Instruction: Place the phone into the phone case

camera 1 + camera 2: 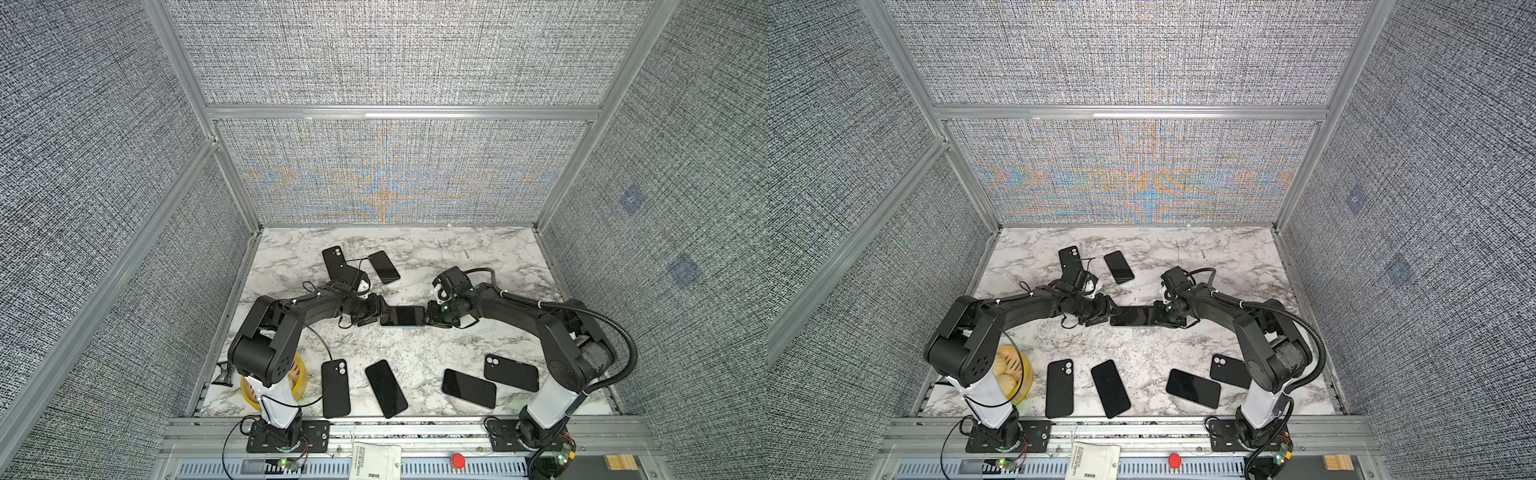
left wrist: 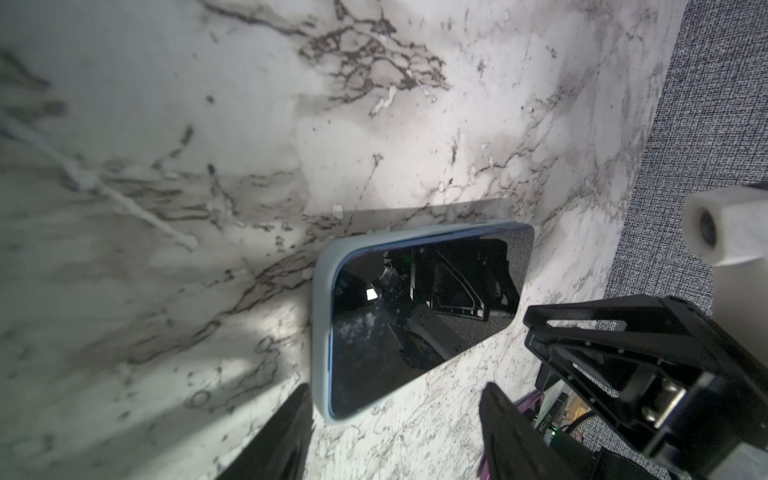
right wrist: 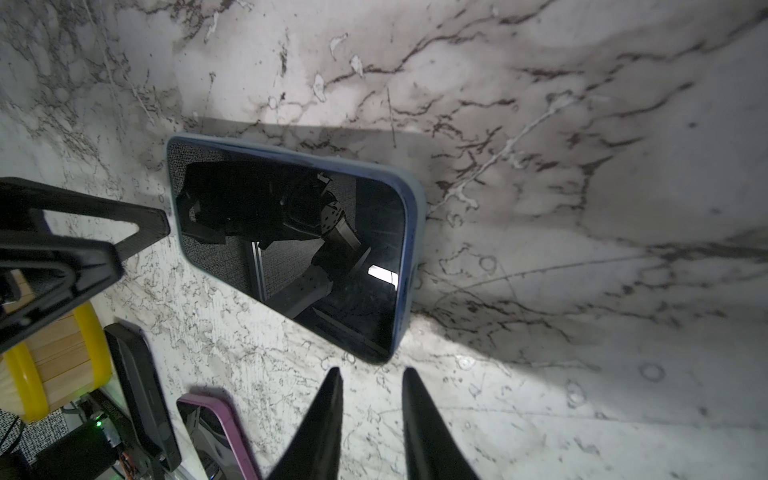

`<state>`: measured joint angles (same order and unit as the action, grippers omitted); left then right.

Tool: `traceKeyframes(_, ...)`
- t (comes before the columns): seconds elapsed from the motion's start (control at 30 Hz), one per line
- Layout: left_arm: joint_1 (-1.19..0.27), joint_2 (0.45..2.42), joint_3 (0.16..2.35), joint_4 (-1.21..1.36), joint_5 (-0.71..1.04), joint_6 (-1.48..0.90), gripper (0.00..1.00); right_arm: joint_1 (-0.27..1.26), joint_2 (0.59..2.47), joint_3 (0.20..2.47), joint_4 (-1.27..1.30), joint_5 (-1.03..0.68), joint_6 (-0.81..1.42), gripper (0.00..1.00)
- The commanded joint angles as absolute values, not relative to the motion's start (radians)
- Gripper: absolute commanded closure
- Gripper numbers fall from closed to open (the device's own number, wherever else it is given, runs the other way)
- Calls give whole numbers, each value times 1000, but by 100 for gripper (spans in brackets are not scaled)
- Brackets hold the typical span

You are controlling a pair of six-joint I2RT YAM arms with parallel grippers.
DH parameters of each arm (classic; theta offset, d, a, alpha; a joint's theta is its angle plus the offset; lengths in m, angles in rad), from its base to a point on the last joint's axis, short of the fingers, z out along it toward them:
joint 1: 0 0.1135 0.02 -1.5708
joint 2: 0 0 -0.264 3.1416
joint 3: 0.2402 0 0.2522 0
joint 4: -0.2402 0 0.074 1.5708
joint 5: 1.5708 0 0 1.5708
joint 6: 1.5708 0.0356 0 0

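Flanking the phone (image 1: 402, 316): left gripper (image 1: 376, 319) and right gripper (image 1: 430, 318), both empty.
Left jaws are spread wide at 1 short end and grip nothing. Right jaws are only narrowly apart at the opposite end, with nothing between them. Phone lies screen-up mid-table inside the pale blue case (image 2: 320, 332). Case rim shows along 1 long side and 1 end; can't tell if it's fully seated. Marble table (image 1: 457, 249) also carries 3 spare phones (image 1: 385, 388) and 3 black cases (image 1: 334, 388), off toward the near and far edges.

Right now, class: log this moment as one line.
phone in case, screen up | left gripper open, one end | right gripper open, other end
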<state>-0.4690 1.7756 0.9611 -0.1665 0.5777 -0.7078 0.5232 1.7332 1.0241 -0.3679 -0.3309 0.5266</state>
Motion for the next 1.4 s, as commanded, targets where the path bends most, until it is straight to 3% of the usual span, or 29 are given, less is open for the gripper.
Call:
traceKeyframes(0.0, -469, 1786, 962, -176, 590, -696, 37, 525, 1733, 1023, -353, -340, 535, 74)
traceKeyframes(0.6, -471, 1789, 956, -169, 595, -693, 41, 526, 1751, 1028, -356, -342, 529, 80)
traceKeyframes(1.37, -475, 1788, 959, -198, 591, -667, 41, 527, 1734, 1047, -380, -275, 528, 78)
